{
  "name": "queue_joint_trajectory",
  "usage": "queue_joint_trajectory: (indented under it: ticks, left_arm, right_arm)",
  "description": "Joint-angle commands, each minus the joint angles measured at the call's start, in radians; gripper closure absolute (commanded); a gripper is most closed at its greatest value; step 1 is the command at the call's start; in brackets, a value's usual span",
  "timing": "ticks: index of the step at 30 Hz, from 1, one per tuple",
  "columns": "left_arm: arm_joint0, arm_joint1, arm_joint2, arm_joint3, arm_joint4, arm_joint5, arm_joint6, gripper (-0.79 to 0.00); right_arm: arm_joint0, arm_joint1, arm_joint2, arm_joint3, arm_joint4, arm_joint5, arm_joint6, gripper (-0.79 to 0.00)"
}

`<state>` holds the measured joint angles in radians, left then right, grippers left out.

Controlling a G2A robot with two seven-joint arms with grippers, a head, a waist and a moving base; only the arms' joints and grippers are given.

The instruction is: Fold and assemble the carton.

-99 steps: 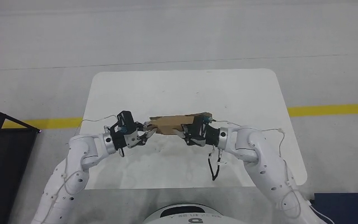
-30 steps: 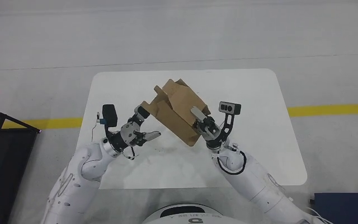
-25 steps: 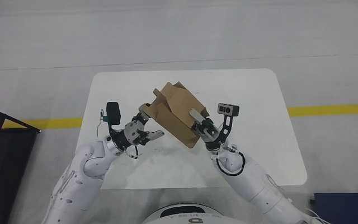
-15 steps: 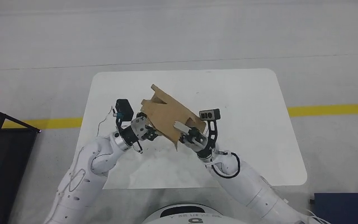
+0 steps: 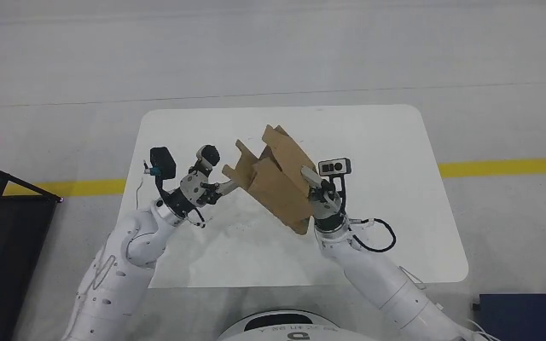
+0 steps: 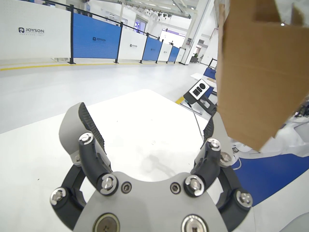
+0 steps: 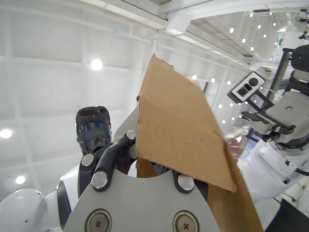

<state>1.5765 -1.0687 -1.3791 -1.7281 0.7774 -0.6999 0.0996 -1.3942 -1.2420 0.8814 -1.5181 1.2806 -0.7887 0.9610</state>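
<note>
Brown cardboard carton, part-folded, flaps splayed, tilted above table

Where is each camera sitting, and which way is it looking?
Top view: up high on the robot, looking down at the table; the left gripper shows open, the right gripper holding the carton.
Left wrist view: on the left wrist, looking across the table towards blue fences; its open fingers show.
Right wrist view: on the right wrist, looking up at the ceiling; its gripper's base shows, the left arm beyond.
All three share the carton.
</note>
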Motion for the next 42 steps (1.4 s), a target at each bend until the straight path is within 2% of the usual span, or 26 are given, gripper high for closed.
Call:
queue_joint_trajectory:
  ticks: [1,6,8,12,18,22,31,42]
  left_arm:
    - [0.016,0.003,-0.034,-0.008,-0.008,0.015,0.001,-0.785]
    - [0.072,0.008,-0.105,-0.047,-0.079,0.022,0.023,-0.785]
    - [0.089,0.008,-0.125,-0.067,-0.136,0.038,0.021,-0.785]
    - [0.089,0.007,-0.141,-0.123,-0.187,0.084,-0.019,-0.785]
    - [0.073,0.003,-0.121,-0.183,-0.127,0.126,-0.05,-0.785]
    - [0.055,0.0,-0.083,-0.195,-0.073,0.113,-0.069,-0.785]
    - [0.005,-0.011,-0.008,-0.172,0.012,0.126,-0.058,-0.785]
    - [0.005,-0.014,-0.011,-0.149,0.038,0.114,-0.048,-0.785]
  right_arm:
    - [0.0,0.0,-0.001,0.0,-0.021,-0.001,-0.001,0.0]
    - [0.0,0.0,-0.001,0.0,-0.021,-0.001,-0.001,0.0]
    - [-0.002,-0.002,-0.003,-0.013,-0.021,0.049,-0.028,0.0]
    - [0.003,-0.011,-0.017,0.008,-0.065,0.076,-0.055,0.0]
    - [0.008,-0.029,-0.032,0.021,-0.07,0.08,-0.058,0.0]
    - [0.008,-0.038,-0.038,0.02,-0.079,0.094,-0.048,0.0]
    - [-0.002,-0.053,-0.05,-0.009,-0.119,0.124,-0.047,0.0]
    - [-0.017,-0.064,-0.028,-0.044,-0.068,0.182,0.015,0.0]
